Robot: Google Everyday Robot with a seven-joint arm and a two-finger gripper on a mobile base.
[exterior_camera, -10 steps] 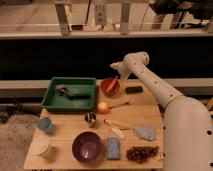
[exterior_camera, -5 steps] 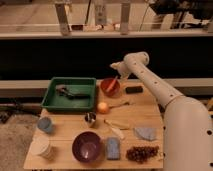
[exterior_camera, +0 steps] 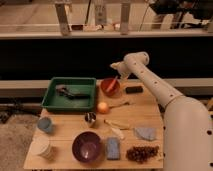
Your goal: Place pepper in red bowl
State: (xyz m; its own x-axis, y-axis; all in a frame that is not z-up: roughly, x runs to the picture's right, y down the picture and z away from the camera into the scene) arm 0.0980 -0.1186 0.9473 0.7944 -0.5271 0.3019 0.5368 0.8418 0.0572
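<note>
The red bowl (exterior_camera: 110, 87) sits at the back of the wooden table (exterior_camera: 145, 117), right of the green tray. The slim red-orange pepper (exterior_camera: 113, 84) stands tilted over the bowl, its lower end inside the bowl and its upper end up by my gripper (exterior_camera: 118, 76). My gripper hangs just above the bowl's right rim, at the end of the white arm that reaches in from the right. The pepper is not held but leaning free in the bowl.
A green tray (exterior_camera: 70, 93) with a dark tool lies left of the bowl. A round orange fruit (exterior_camera: 103, 107), a small metal cup (exterior_camera: 90, 118), a purple bowl (exterior_camera: 88, 146), a blue sponge (exterior_camera: 113, 148), grapes (exterior_camera: 141, 152), a dark block (exterior_camera: 133, 90) and cups at the left also stand on the table.
</note>
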